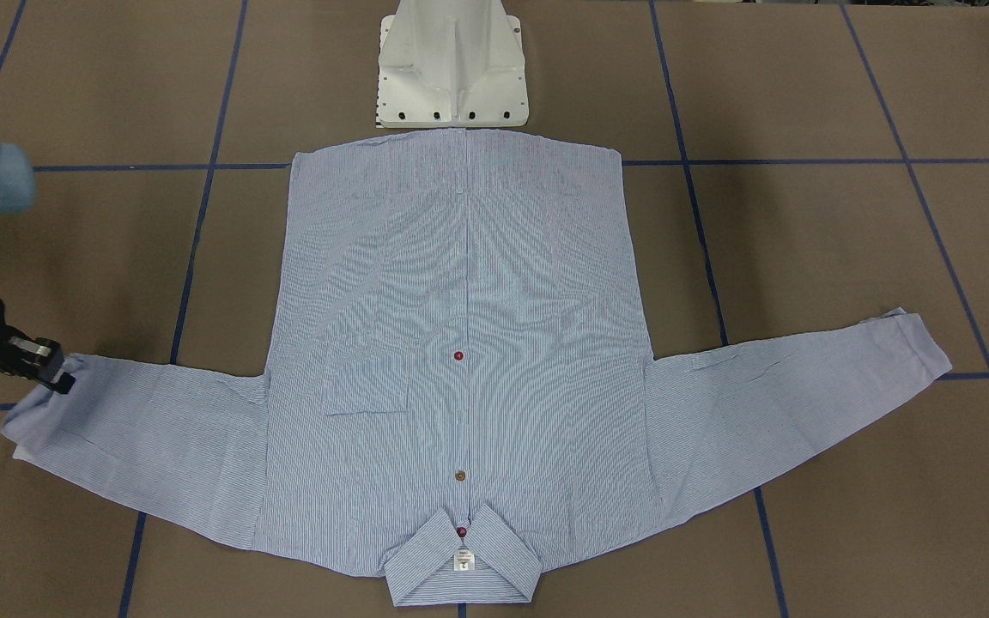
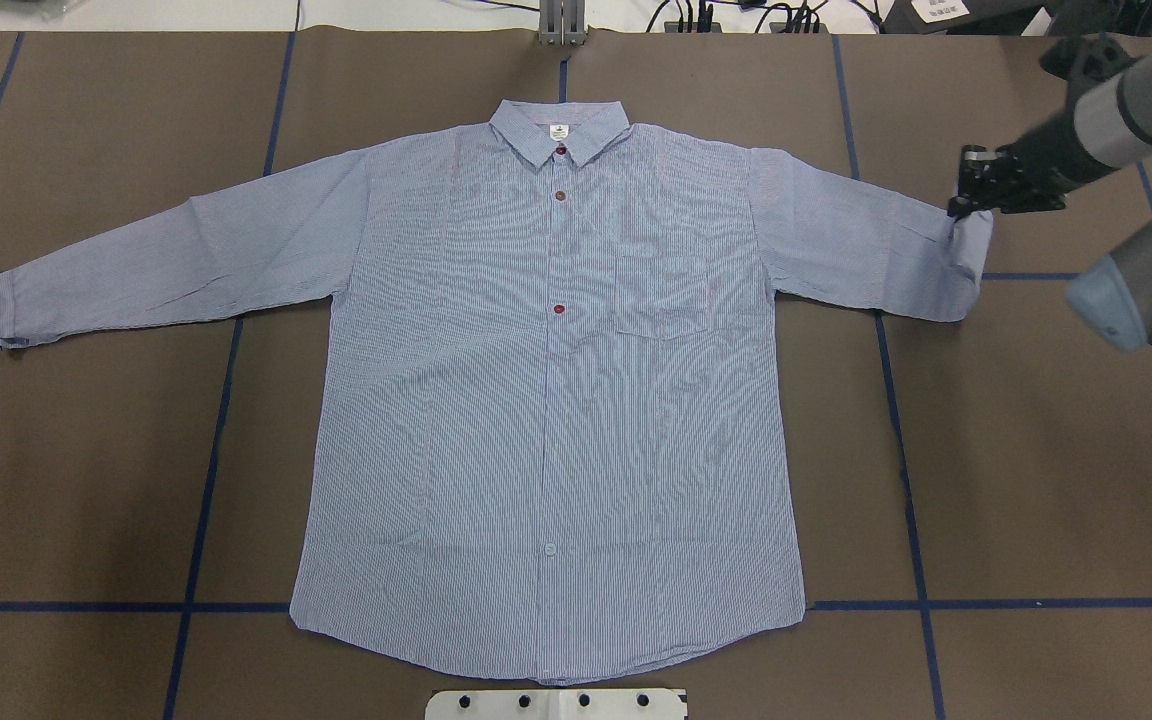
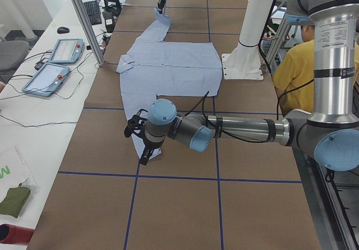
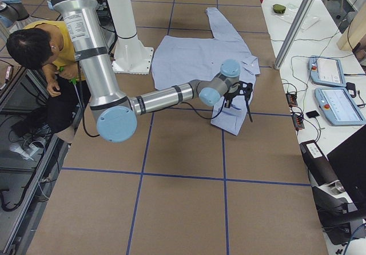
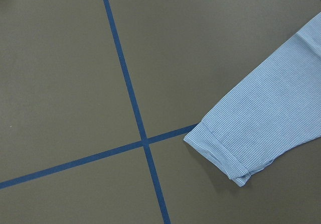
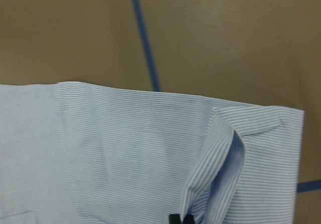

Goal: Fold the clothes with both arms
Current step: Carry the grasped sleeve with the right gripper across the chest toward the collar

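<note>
Tabletop [image 2: 1036, 450]: brown, with a grid of blue tape.

Shirt [image 2: 546, 400]: lies flat at the middle of the tabletop, front up and buttoned. The collar [image 2: 558, 130] is on the far side from the robot's base, the hem close to it. Both sleeves are spread outward.

- Cloth looks thin, light and limp. It should drape and crease, not hold a shape, and will likely drag or bunch if pulled from one point only.
- Best holds, by my judgement: the cuffs and the shoulder seams, where the fabric is doubled and firmer.

Right-hand sleeve [image 2: 856, 240]: its end is raised a little off the tabletop.

Left-hand sleeve [image 2: 166, 260]: flat. Its cuff [image 5: 220, 151] sits beside a tape crossing.

Right tool [image 2: 966, 205]: closed on the right cuff [image 6: 261, 148], pinching a fold of it. The black fingertips [image 6: 180, 218] just show at the cloth's edge in the wrist view.

Left tool [image 3: 143, 146]: hangs near the end of the left-hand sleeve. It shows only from the side camera, clear of the cloth, so I cannot tell how wide it stands.

Buttons [image 2: 558, 195]: small, dark red and brown. Grip clear of them.
</note>
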`<state>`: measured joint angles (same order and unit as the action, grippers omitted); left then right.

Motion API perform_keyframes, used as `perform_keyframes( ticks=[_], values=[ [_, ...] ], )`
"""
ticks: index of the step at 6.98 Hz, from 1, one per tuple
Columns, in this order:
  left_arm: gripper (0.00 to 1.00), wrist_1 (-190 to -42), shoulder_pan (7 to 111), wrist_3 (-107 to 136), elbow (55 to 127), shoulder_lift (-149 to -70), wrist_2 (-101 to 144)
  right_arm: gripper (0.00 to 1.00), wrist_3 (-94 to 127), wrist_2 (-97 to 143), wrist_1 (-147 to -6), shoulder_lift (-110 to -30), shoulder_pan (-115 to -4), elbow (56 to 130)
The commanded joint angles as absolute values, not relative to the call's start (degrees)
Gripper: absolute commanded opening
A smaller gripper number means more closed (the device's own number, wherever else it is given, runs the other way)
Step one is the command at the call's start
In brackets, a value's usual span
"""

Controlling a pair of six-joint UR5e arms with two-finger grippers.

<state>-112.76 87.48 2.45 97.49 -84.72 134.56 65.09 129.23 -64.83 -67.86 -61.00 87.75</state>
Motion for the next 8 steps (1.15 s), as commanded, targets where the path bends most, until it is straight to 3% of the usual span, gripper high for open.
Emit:
perform_keyframes(
  ticks=[1, 2, 4, 6, 8],
  values=[
    [1.00, -112.8, 87.5, 2.5, 97.2, -84.8, 134.6, 0.00, 76.0, 125.9, -72.8, -52.4, -54.2, 86.2],
    [1.00, -112.8, 87.5, 2.5, 97.0, -84.8, 134.6, 0.00, 82.1, 119.7, -72.5, -47.9, -49.4, 85.6],
    [1.00, -112.8, 87.5, 2.4, 96.9, -84.8, 134.6, 0.00, 89.2, 109.9, -67.3, -32.9, -42.2, 70.7],
    [1.00, -112.8, 87.5, 2.5, 97.5, -84.8, 134.6, 0.00, 95.0, 104.2, -60.3, -26.5, -39.0, 60.9],
    [1.00, -112.8, 87.5, 2.5, 97.7, -84.8, 134.6, 0.00, 96.9, 101.1, -60.3, -23.4, -36.3, 57.5]
  ],
)
